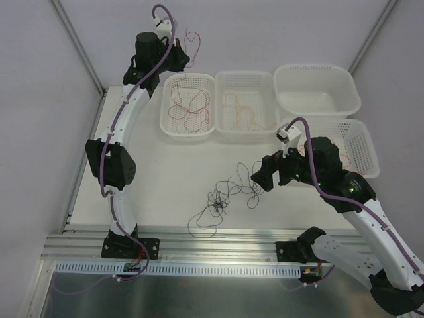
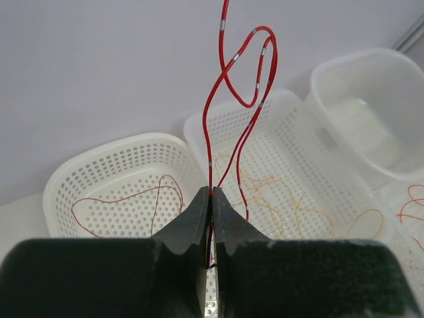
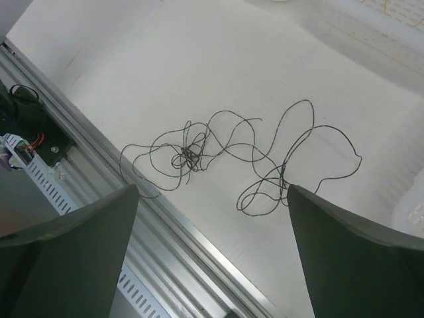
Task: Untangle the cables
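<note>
Black cables (image 1: 224, 196) lie in a loose tangle on the white table (image 1: 165, 179), knotted near the middle, with squiggly loops spreading toward the metal rail (image 3: 192, 248) at the near edge. The right gripper (image 3: 212, 187) hangs high above the right end of this tangle with its jaws spread wide and nothing between them. At the far side of the table the left gripper (image 2: 211, 193) is clamped tight on a bright red cable (image 2: 233, 86), which rises from the pinched fingertips and curls into a loop above them. Below and beyond it stand white perforated baskets: the left basket (image 1: 167, 99) holds dark red strands (image 1: 189, 106), and the middle basket (image 1: 246, 79) beside it holds orange strands (image 1: 244, 116). A deeper white tub (image 1: 317, 73) stands to their right.
</note>
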Available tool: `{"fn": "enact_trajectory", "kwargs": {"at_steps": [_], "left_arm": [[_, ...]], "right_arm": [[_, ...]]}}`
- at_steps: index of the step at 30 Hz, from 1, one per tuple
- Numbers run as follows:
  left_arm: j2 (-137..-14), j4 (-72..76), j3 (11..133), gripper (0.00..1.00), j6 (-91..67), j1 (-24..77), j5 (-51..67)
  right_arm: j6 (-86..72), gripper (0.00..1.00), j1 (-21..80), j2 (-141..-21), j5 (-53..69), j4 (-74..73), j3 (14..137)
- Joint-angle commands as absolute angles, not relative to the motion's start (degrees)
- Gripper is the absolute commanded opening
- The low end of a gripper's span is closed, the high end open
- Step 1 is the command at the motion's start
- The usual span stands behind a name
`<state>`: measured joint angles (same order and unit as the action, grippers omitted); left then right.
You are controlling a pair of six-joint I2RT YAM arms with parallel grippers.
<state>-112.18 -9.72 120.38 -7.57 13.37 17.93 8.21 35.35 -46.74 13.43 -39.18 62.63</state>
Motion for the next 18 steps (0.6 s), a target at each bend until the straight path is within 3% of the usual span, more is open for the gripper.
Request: {"fn": "enact_trajectory", "kwargs": {"at_steps": [1, 3, 7, 11, 14, 18], "left_arm": [[-119.08, -9.67, 124.62, 0.04, -9.57, 12.22, 16.0], [-122.76, -9.41, 124.81, 0.13, -10.45, 11.87, 15.03], [-124.19, -9.41, 121.56, 0.61, -14.66, 10.64, 16.6], [-118.58, -9.4, 113.74, 0.89, -15.29, 10.63, 17.75], [-111.29, -9.49, 107.35, 0.99, -16.08, 10.63, 18.1], [-97.78, -9.58, 95.74, 0.99, -19.94, 10.9, 19.68]], "right_arm": [[8.96, 0.99, 35.59, -46.05, 10.55, -40.16, 62.23], [8.96, 0.99, 35.59, -46.32, 10.11, -40.43, 61.79], [8.96, 1.0, 35.51, -47.11, 9.41, -40.25, 60.91], [8.79, 1.0, 35.59, -47.9, 8.96, -39.82, 60.21], [8.18, 1.0, 35.59, -48.86, 8.7, -39.9, 59.68], [7.04, 1.0, 35.68, -50.97, 8.87, -40.43, 59.07]]}}
